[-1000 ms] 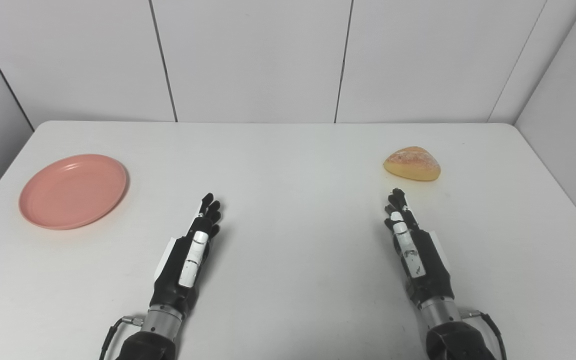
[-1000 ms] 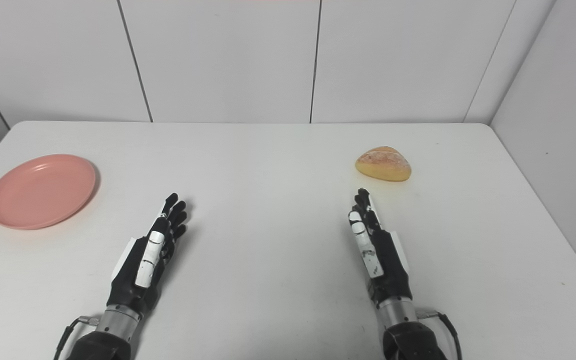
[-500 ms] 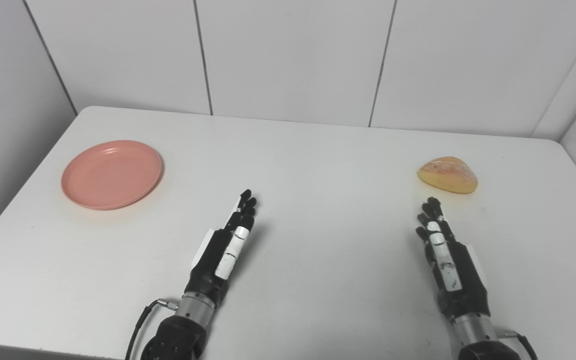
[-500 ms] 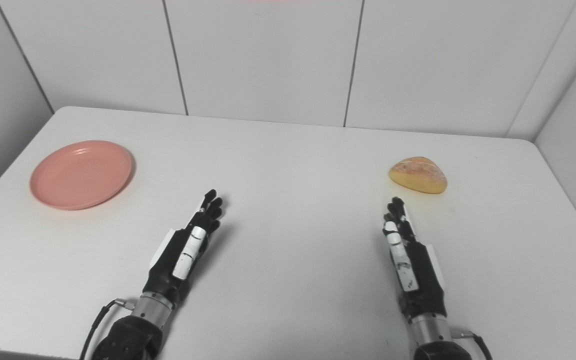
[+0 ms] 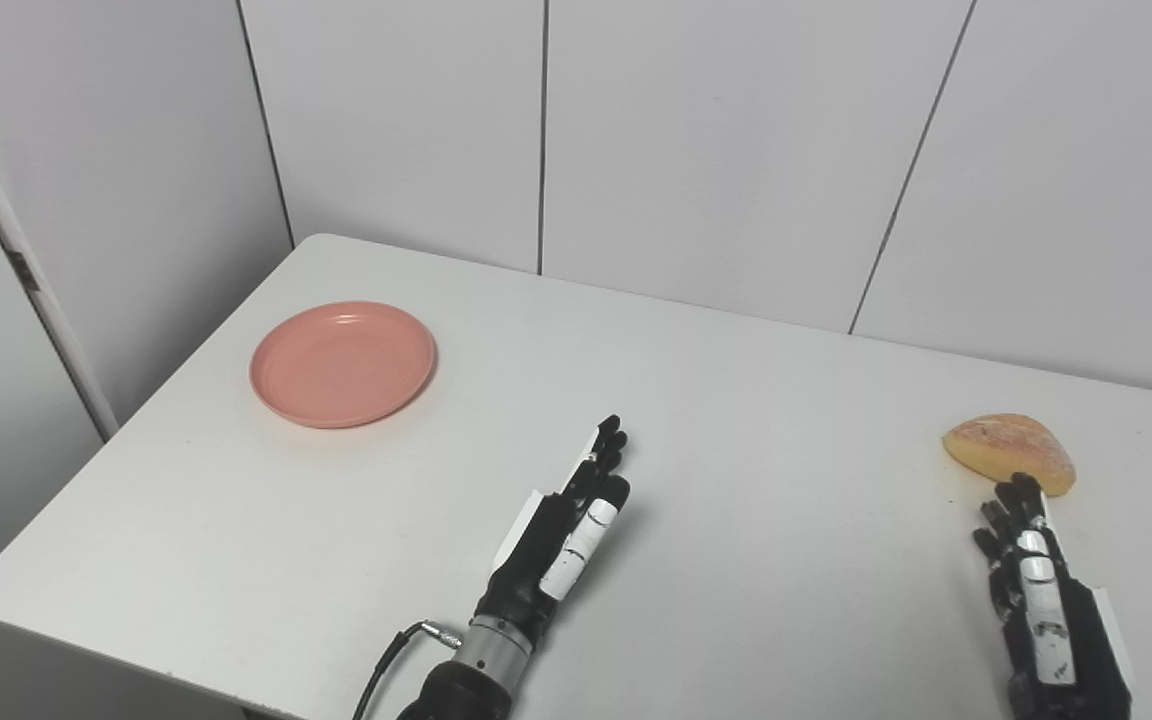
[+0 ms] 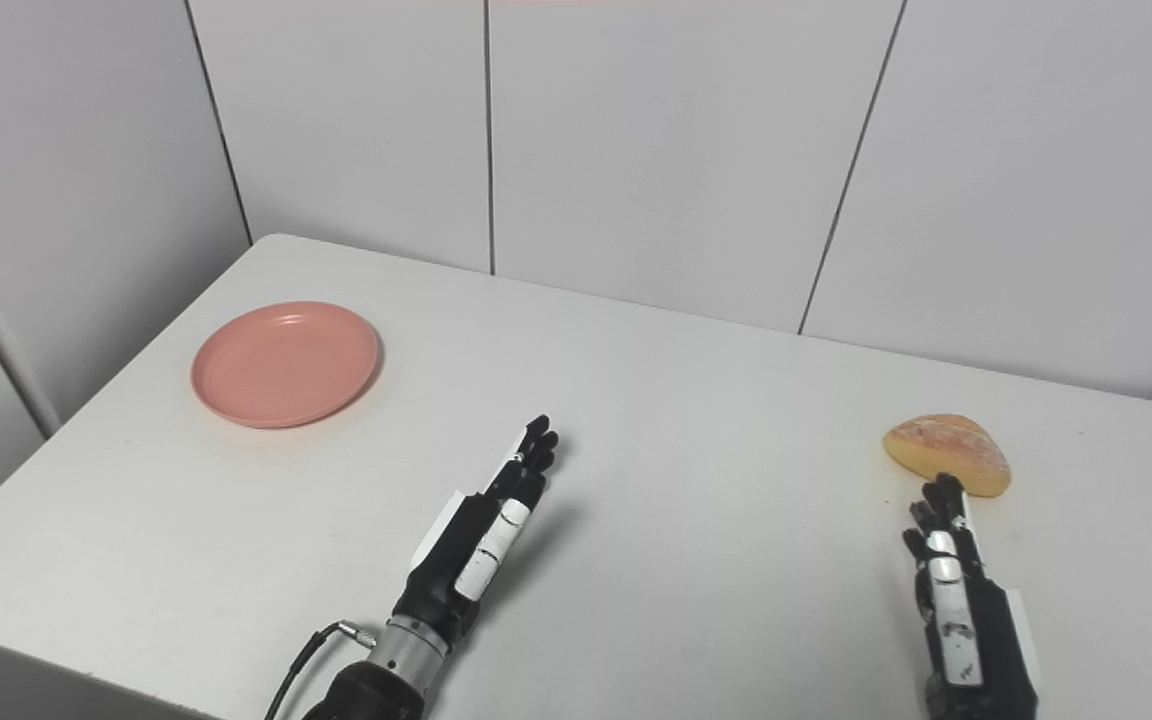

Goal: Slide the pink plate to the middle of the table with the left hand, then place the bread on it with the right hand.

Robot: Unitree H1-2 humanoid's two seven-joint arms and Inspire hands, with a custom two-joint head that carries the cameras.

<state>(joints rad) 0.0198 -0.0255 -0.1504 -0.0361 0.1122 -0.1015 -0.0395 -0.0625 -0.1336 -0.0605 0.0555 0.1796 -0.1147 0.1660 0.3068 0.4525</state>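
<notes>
My empty left hand, fingers straight, sits well right of the round pink plastic plate, nearer than my right.

Black left hand, right hand: white panels, silver wrists, black cable.

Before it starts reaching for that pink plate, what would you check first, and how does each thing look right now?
1. Round pink plastic plate empty and flat on the white table: ok.
2. Left robot hand empty, fingers extended: ok.
3. Bare tabletop between left robot hand and plate: ok.
4. Middle of the table free to receive the plate: ok.
5. Golden-brown bread roll lying apart from the plate's path: ok.
6. Right robot hand not touching the bread: cannot tell; its fingertips overlap the roll's edge in both views.
</notes>
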